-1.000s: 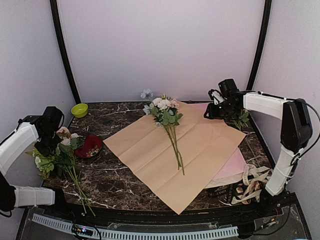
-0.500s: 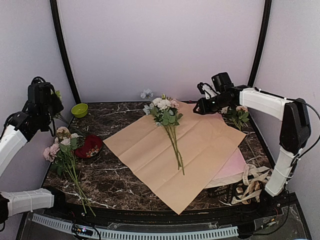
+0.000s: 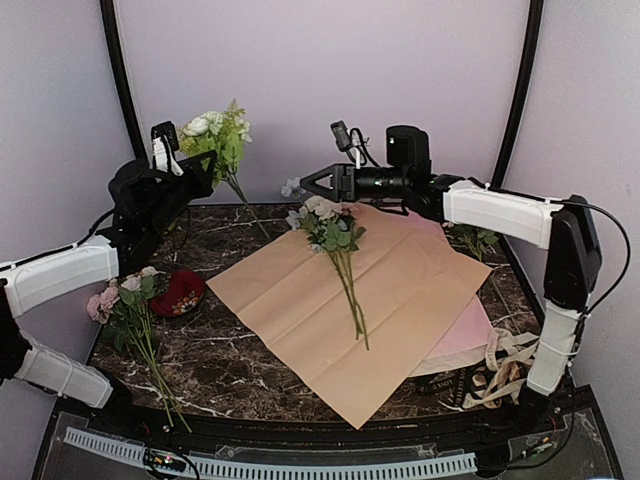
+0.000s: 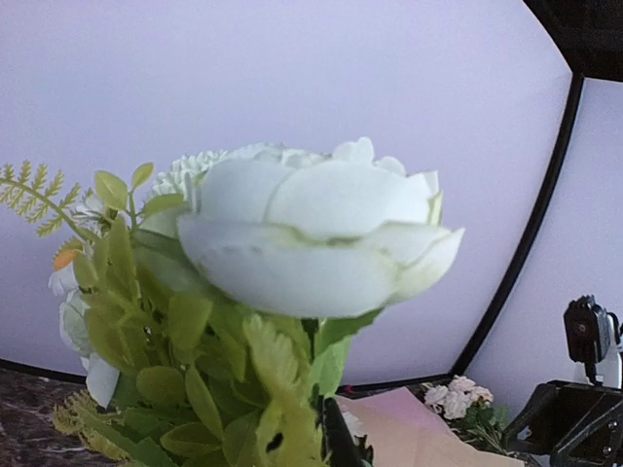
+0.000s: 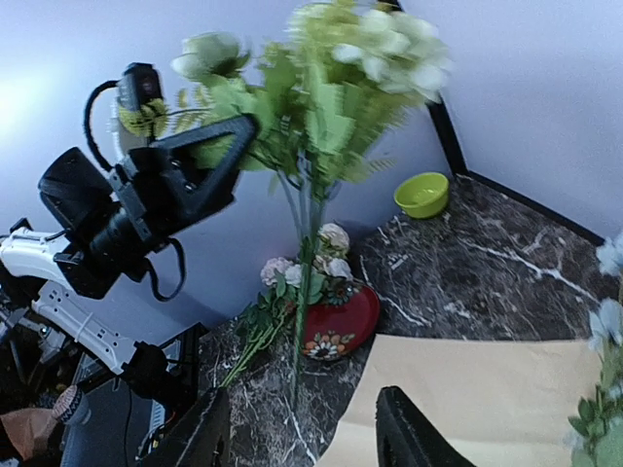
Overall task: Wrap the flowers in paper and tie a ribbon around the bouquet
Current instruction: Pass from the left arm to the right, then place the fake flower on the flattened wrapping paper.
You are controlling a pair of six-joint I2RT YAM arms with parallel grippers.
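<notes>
While the left jaws pinch a leafy white bunch (image 3: 218,132) aloft, the right jaws gape wide and empty.

Soft, even light filled the booth and left only faint shadows along the near edge of the tan sheet (image 3: 350,290). The left wrist view showed a white blossom (image 4: 311,229) close and slightly soft; the right wrist view curved at its rim, its green bunch (image 5: 331,78) blurred

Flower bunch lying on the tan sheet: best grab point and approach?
I'd take the flowers by the bare stems, below the leaves, coming straight down with jaws across them. The stems lie flat and bundled on the tan sheet; the blossom end is bulky.
</notes>
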